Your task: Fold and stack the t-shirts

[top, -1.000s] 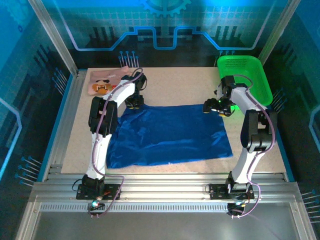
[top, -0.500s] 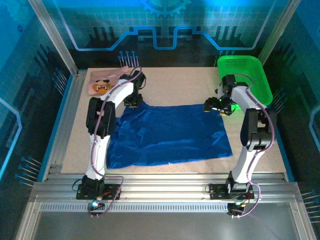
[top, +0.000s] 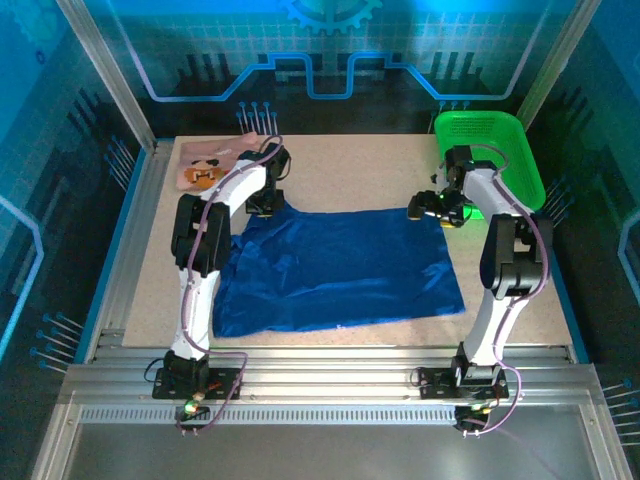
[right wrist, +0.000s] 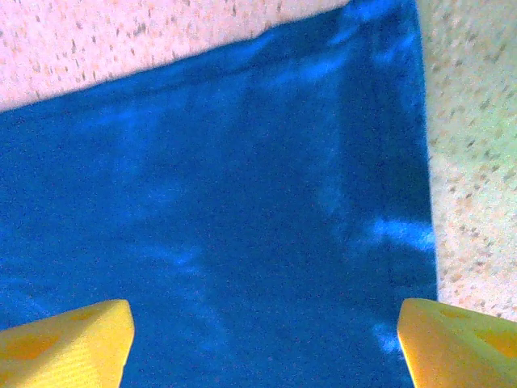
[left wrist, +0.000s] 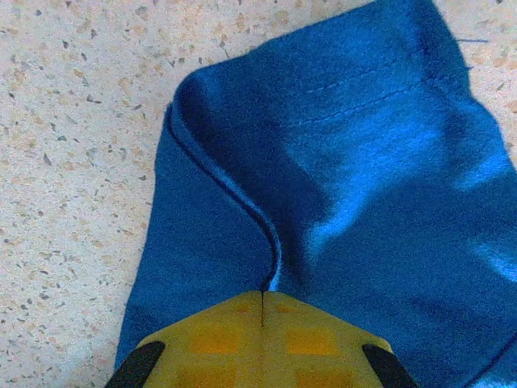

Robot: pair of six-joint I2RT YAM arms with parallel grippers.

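Speckled beige table (top: 350, 170) — blue-lit walls (top: 320, 60)

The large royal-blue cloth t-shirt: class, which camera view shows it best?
Top external: the whole royal-blue t-shirt lies spread there. Left wrist gives one folded corner pinched in the shut left gripper; right wrist, one corner below the open right gripper.
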